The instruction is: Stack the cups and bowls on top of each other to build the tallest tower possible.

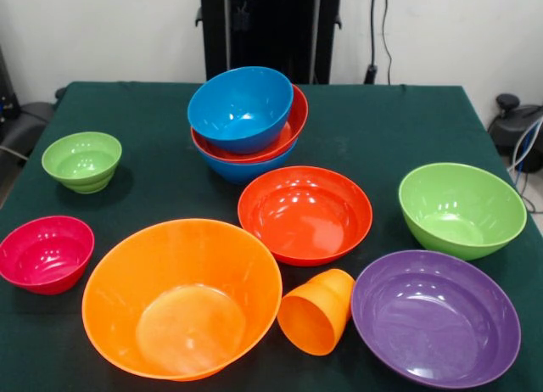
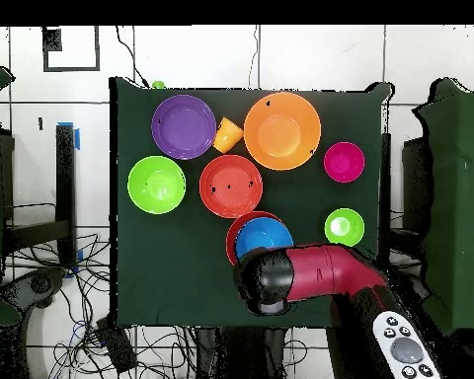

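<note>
At the far middle of the table stands the tower [image 1: 246,120] [image 2: 261,237]: a blue bowl at the bottom, a red-orange bowl in it, and a second blue bowl tilted on top. In front of it a red-orange bowl [image 1: 304,214] [image 2: 230,185] sits alone. The large orange bowl [image 1: 181,297] [image 2: 281,129] is near the front, and the orange cup [image 1: 316,311] [image 2: 227,134] lies on its side beside it. My gripper [image 1: 243,19] hangs drawn back at the top edge, above and behind the tower, dark against the pedestal. The arm [image 2: 315,274] covers it from above.
A purple bowl [image 1: 434,317] [image 2: 184,126] and a large green bowl [image 1: 461,210] [image 2: 157,185] stand on the right in the front view. A small green bowl [image 1: 81,161] [image 2: 344,227] and a magenta bowl [image 1: 45,253] [image 2: 344,161] stand on the left. All rest on the green tablecloth [image 1: 382,129].
</note>
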